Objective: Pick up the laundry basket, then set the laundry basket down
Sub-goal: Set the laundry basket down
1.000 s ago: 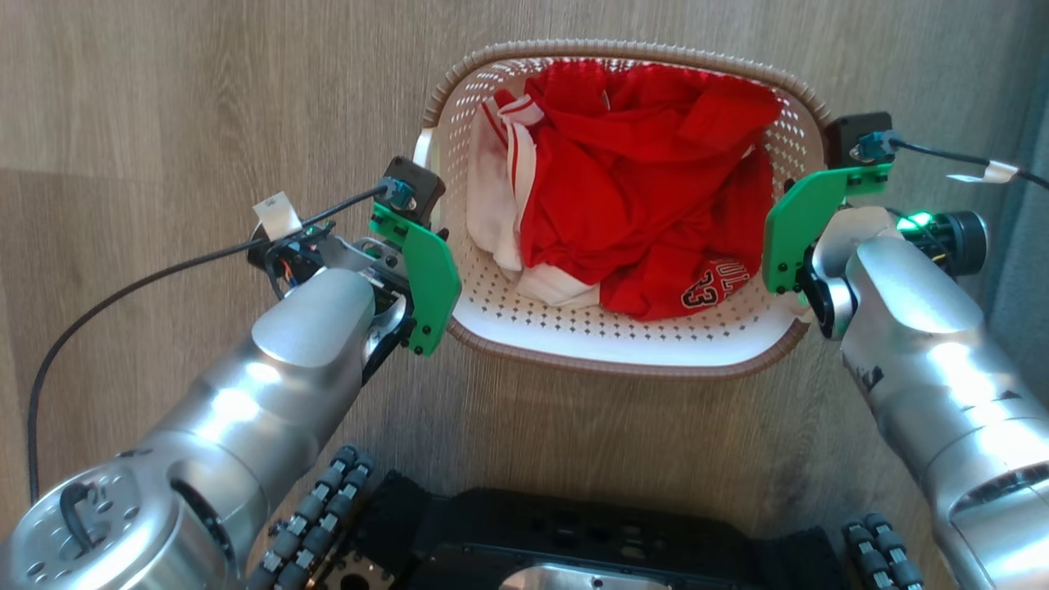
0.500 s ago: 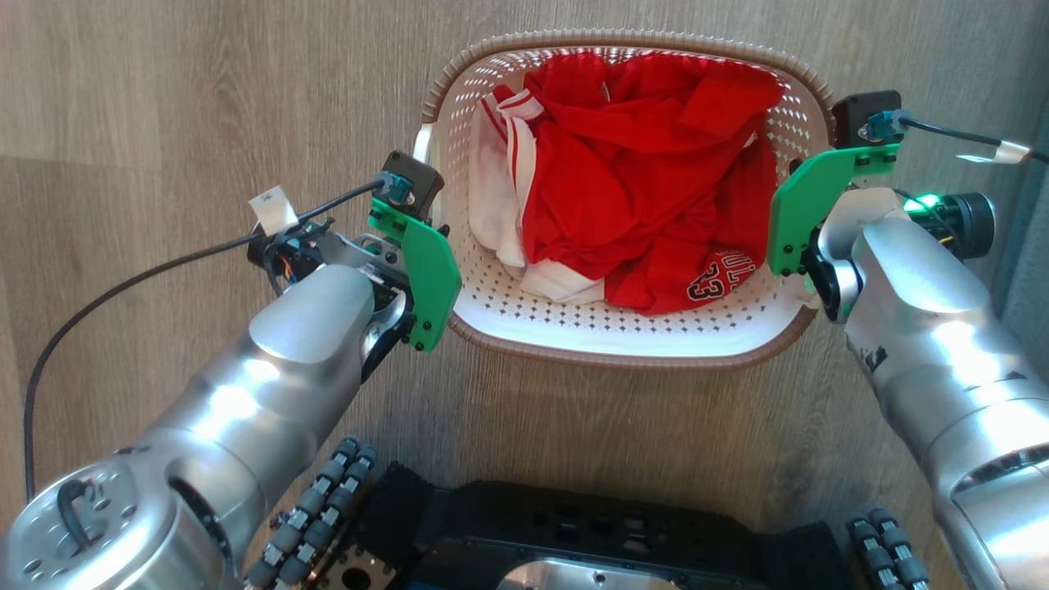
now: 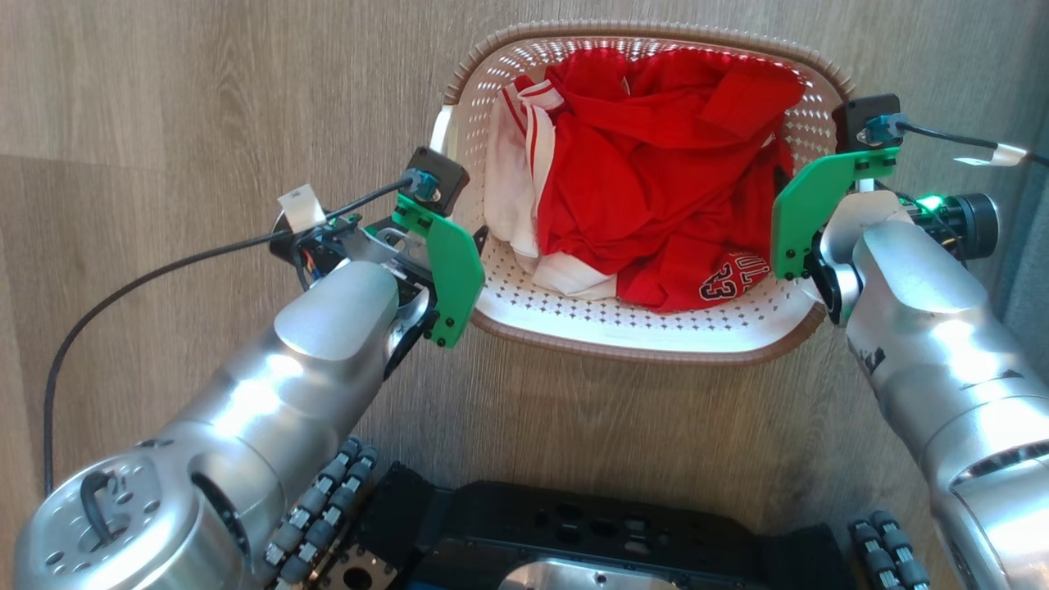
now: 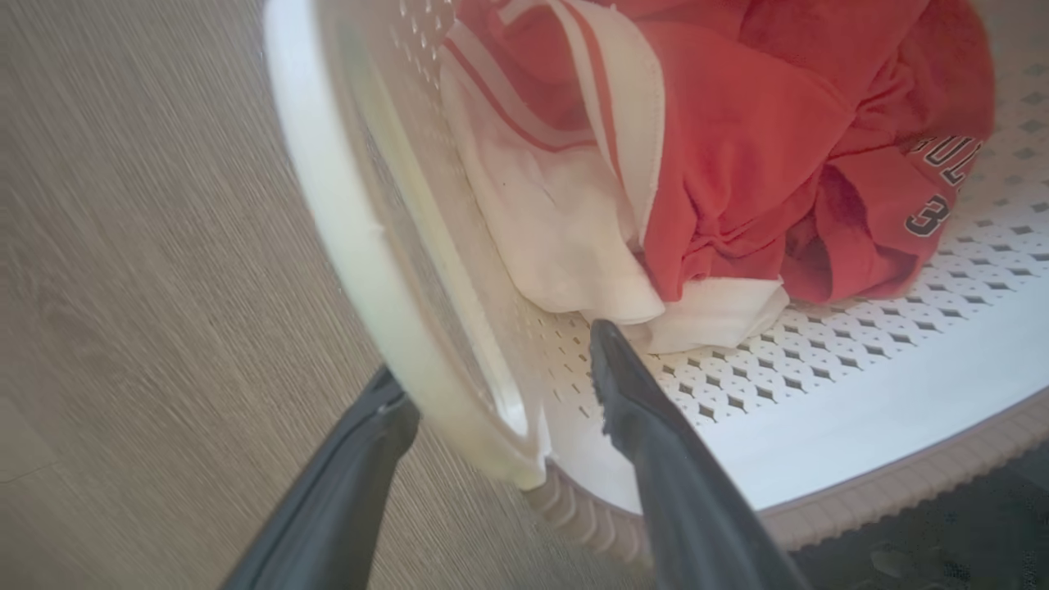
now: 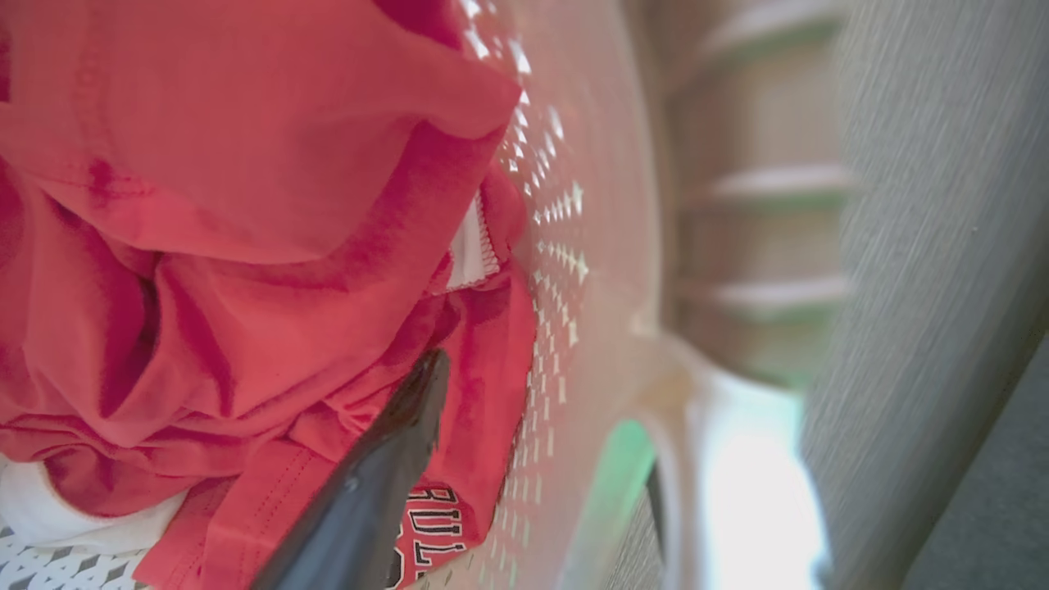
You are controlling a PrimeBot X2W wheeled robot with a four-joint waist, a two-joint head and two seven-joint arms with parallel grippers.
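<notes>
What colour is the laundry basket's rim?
Brown and ribbed; the laundry basket rim shows best in the head view.

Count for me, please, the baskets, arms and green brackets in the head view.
Basket: 1
Arms: 2
Green brackets: 2
Total: 5

This looks like a room in a home. A laundry basket [image 3: 623, 348] of red and white clothes [image 3: 647, 188] sits between the left gripper [image 4: 492, 360] and the right gripper [image 5: 545, 418], above a wood-look plank floor [image 3: 164, 98]. Outward of the right gripper is a grey, cloth-like surface [image 3: 1028, 270].
</notes>
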